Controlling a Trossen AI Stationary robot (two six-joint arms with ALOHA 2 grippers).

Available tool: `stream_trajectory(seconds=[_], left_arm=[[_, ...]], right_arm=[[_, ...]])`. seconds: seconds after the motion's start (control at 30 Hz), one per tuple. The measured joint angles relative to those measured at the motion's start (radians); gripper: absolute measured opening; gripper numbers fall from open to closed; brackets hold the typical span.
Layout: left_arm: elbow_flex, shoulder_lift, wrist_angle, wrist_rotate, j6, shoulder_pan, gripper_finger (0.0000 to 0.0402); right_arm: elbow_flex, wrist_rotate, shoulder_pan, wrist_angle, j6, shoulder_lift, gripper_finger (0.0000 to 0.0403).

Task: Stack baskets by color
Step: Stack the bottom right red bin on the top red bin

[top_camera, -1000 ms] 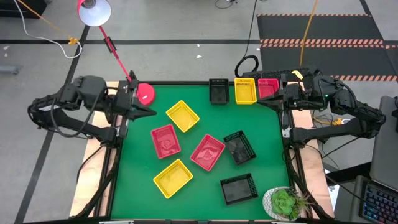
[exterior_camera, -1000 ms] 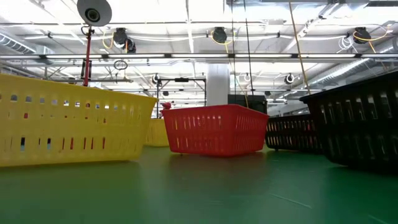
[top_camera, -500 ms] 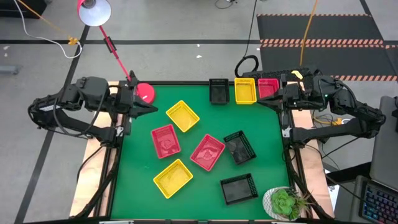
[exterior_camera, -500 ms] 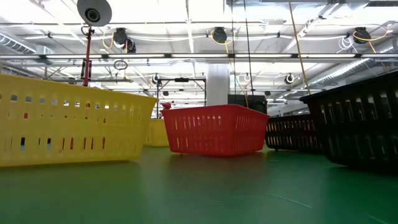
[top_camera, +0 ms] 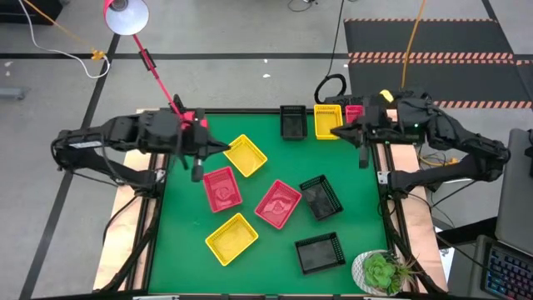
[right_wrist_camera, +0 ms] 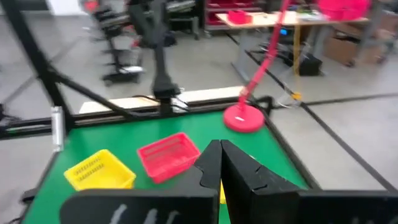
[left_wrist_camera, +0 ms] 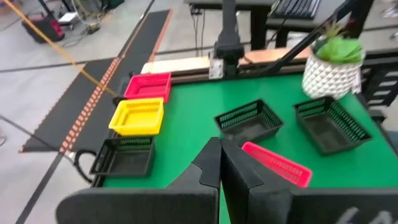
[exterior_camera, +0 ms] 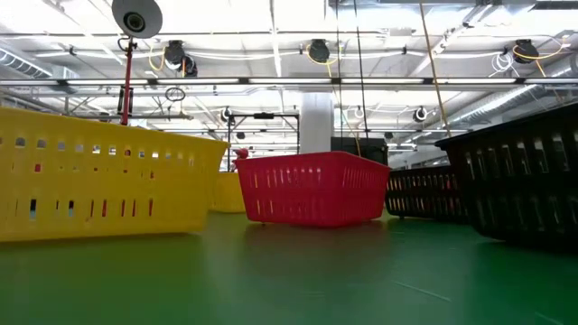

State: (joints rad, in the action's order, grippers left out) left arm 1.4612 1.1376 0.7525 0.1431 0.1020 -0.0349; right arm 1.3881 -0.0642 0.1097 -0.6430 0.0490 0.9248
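High view: three yellow baskets point(top_camera: 245, 155), three red point(top_camera: 221, 188), three black point(top_camera: 320, 252); both claws clenched, empty.

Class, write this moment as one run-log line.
left gripper: jaws shut, empty, above slotted yellow plastic basket | right gripper: jaws shut, empty, by rear row | baskets: none stacked

Three baskets point(top_camera: 316, 122) in a row along the table's point(top_camera: 358, 200) far edge, six scattered mid-table.

Nine baskets point(top_camera: 278, 203) scattered, unstacked
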Motion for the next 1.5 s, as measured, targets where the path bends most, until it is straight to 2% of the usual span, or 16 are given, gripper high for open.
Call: stream_trajectory(seconds=[0.17,0.4,0.57,0.63,0.73,0.87,1.07,1.3,1.5], left_arm=[[0.0,0.063,-0.006,0.032,0.004,0.0,0.0003],[-0.001,0.131,-0.05,0.071,0.047,0.012,0.0003],[-0.008,0.131,-0.076,0.05,0.051,0.033,0.0003],[-0.043,0.12,-0.11,0.012,0.072,0.043,0.0003],[-0.126,0.08,-0.203,-0.021,0.11,0.061,0.0003],[-0.226,0.011,-0.313,-0.02,0.121,0.092,0.0003],[-0.317,-0.062,-0.336,-0.064,0.096,0.103,0.0003],[-0.34,-0.06,-0.338,-0.064,0.073,0.102,0.0007],[-0.341,-0.045,-0.341,-0.064,0.076,0.102,0.0015]], right_arm=[[0.153,-0.064,0.0,-0.123,0.024,0.103,0.0],[0.307,-0.065,0.0,-0.336,0.132,0.251,0.0],[0.331,-0.041,0.0,-0.474,0.242,0.313,0.0],[0.331,-0.012,-0.001,-0.526,0.289,0.331,0.0],[0.33,-0.022,-0.023,-0.582,0.33,0.346,0.0],[0.303,-0.045,-0.061,-0.572,0.353,0.35,0.0],[0.219,-0.044,-0.102,-0.508,0.404,0.35,0.0],[0.114,-0.039,-0.129,-0.403,0.421,0.388,0.0],[0.11,-0.031,-0.19,-0.393,0.301,0.506,0.0]])
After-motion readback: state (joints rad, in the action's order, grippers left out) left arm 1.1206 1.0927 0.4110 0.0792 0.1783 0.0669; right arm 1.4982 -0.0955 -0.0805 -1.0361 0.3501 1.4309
